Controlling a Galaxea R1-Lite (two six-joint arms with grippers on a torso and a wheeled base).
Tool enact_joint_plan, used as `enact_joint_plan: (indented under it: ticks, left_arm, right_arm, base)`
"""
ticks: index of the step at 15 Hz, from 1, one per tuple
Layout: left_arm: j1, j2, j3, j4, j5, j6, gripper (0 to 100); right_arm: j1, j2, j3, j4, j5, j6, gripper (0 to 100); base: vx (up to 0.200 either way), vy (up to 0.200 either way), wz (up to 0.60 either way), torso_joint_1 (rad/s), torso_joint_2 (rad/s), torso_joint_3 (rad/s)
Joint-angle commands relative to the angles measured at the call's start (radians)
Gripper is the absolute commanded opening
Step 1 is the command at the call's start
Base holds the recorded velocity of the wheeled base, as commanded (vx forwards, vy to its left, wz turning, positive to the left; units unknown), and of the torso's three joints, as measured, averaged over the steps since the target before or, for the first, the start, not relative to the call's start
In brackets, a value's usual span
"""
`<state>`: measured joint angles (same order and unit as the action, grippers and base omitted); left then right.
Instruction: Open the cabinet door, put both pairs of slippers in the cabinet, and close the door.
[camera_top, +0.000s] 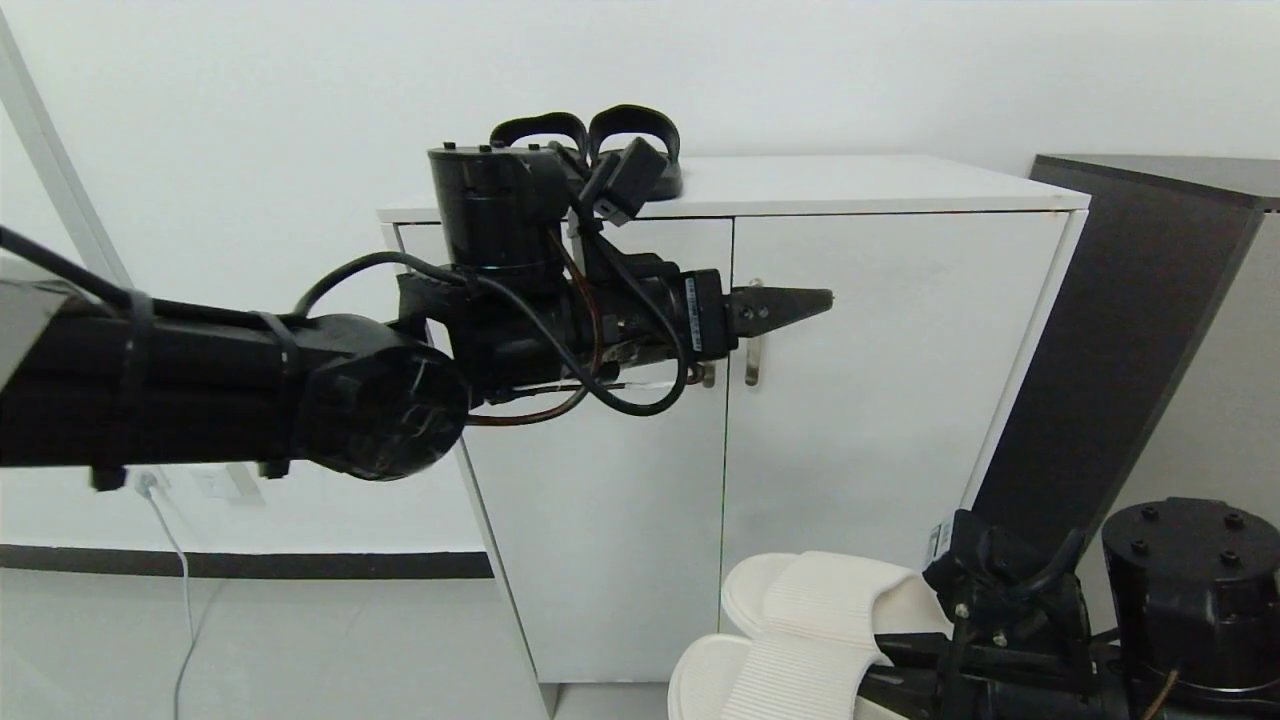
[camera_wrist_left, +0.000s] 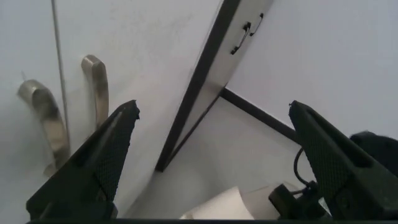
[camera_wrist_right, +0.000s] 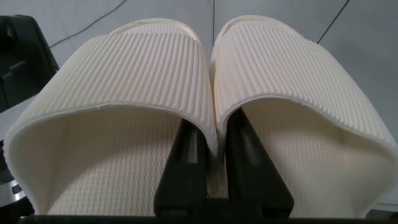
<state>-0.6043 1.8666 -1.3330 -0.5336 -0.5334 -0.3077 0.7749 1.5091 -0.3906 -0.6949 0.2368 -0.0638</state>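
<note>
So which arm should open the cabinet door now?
Left. The left gripper hangs open right by the door handles, while the right gripper sits low, shut on the white slippers.

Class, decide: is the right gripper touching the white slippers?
Touching. The right wrist view shows the right gripper clamped on the touching inner sides of the white slippers, under the straps.

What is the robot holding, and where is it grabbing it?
The right hand pinches the white slippers by their touching inner sides, under the straps. The left hand is open, holding nothing.
</note>
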Motion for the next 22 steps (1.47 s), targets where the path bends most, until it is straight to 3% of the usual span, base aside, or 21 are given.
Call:
enact_joint_plan:
  ticks: [1, 3, 5, 8, 18, 19, 22]
  left_arm:
    - [0.001, 0.062, -0.034, 0.001, 0.0, -0.002, 100]
    - [0.003, 0.068, -0.031, 0.001, 0.012, 0.001, 100]
    - [-0.002, 0.071, -0.034, -0.002, 0.081, 0.005, 100]
    - [-0.005, 0.074, -0.041, 0.001, 0.115, 0.036, 100]
    - [-0.005, 0.178, -0.149, 0.003, 0.112, 0.035, 100]
    - [-0.005, 0.178, -0.149, 0.001, 0.112, 0.035, 0]
    - [-0.005, 0.163, -0.12, 0.001, 0.116, 0.035, 0]
  right_arm:
    - [0.0, 0.002, 0.001, 0.0, 0.001, -0.001, 0]
    - [0.0, 0.002, 0.003, 0.0, -0.001, -0.001, 0]
    - [0.0, 0.002, 0.003, 0.0, -0.001, -0.001, 0]
    - [0.0, 0.0, 0.004, 0.0, -0.001, -0.002, 0]
    - [0.001, 0.0, 0.016, -0.008, -0.001, -0.002, 0]
    - [0.001, 0.0, 0.016, -0.008, -0.001, -0.002, 0]
    - [0.006, 0.0, 0.021, -0.008, 0.001, -0.004, 0]
  base:
    - [0.0, 0.0, 0.0, 0.0, 0.0, 0.0]
    - [0.0, 0.0, 0.0, 0.0, 0.0, 0.0]
    - [0.0, 0.0, 0.0, 0.0, 0.0, 0.0]
    - [0.0, 0.0, 0.0, 0.0, 0.0, 0.0]
    - [0.0, 0.0, 0.0, 0.0, 0.0, 0.0]
    - [0.0, 0.0, 0.0, 0.0, 0.0, 0.0]
    - [0.0, 0.0, 0.0, 0.0, 0.0, 0.0]
